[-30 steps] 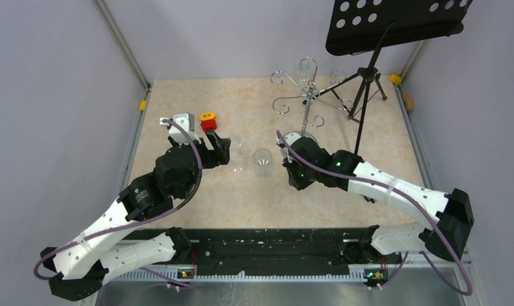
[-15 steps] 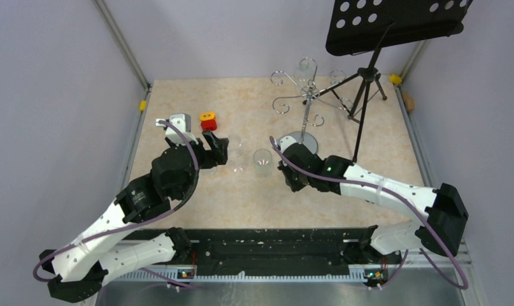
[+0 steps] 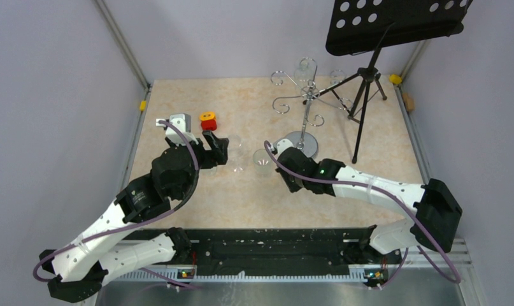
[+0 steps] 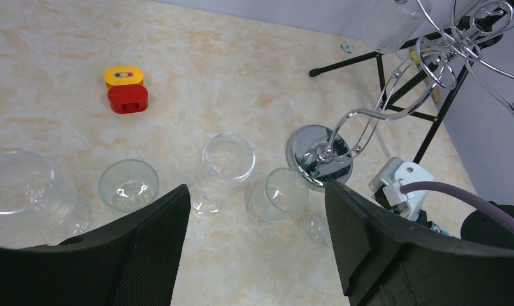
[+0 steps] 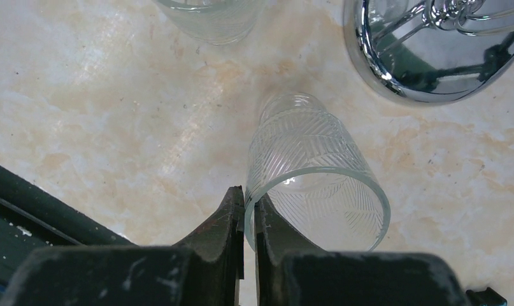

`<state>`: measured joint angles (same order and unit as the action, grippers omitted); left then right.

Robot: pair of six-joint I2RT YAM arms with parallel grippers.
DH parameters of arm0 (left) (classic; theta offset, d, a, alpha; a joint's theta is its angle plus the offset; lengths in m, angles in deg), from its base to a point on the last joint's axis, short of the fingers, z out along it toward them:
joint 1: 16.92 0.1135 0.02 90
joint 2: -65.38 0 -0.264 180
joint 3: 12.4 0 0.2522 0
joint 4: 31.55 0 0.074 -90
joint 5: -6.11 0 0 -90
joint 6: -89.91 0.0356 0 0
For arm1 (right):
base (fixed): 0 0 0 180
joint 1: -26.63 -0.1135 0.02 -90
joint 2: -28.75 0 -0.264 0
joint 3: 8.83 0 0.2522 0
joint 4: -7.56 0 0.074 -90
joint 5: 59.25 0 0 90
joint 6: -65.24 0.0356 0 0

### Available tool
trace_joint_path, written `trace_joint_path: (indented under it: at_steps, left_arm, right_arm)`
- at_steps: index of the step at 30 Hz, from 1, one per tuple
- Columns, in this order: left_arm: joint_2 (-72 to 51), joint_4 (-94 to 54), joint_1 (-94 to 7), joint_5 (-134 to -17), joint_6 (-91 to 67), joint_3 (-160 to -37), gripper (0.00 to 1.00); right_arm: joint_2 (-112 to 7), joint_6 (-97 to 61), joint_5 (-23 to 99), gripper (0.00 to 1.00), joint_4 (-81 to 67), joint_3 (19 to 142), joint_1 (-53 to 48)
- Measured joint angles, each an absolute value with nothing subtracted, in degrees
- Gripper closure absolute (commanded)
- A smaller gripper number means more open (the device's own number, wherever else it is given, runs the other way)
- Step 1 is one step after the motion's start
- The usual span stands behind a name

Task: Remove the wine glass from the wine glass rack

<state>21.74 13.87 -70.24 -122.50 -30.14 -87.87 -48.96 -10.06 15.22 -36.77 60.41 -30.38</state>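
- The right gripper (image 5: 244, 203) is pressed together on the rim of the wine glass (image 5: 311, 166), with one finger inside the wall and one outside.
- The wine glass is clear, and herringbone ribbing runs round its bowl. Its wide round rim is nearest the wrist camera, and the bowl narrows toward the far end. The stem and foot cannot be made out.
- It is off the wine glass rack (image 5: 426, 60), down low by the marbled table (image 3: 178, 108) and just beside the rack's round base. Whether it touches the table cannot be told.
- The left gripper (image 4: 257, 189) is spread wide with nothing between its fingers, hanging over the table to the left of the wine glass.
- Under the left gripper's view stand a stemmed glass (image 4: 227, 159), a small glass (image 4: 129, 185) and a large glass bowl (image 4: 18, 185), all upright and open end up.
- The rack is shiny chrome: a mirror-like disc base, a thin upright pole and curled wire arms spreading from the top. A hanging glass (image 3: 305, 67) sits in a far arm.
- A red block (image 4: 128, 99) and a yellow block (image 4: 123, 76) lie touching, beyond the small glass.
- A black music stand (image 3: 394, 22) rises at the far right, behind the rack.
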Motion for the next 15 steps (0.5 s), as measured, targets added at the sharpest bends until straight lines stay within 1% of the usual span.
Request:
trace_joint_path:
  at_steps: [10,13,15]
  left_arm:
    - [21.79,13.87,-70.19,-122.46,-30.16,-87.87,0.20]
    - [21.98,13.89,-70.19,-122.35,-30.16,-87.87,0.20]
    - [22.16,13.94,-70.19,-122.35,-30.16,-87.87,0.20]
  right_arm:
    - [-51.65,-12.11,14.02,0.87,-34.96,60.70,-30.60]
    - [-53.18,-12.35,13.71,0.81,-35.09,62.01,-30.65]
    - [-54.34,-12.44,13.25,0.75,-35.04,62.51,-30.65]
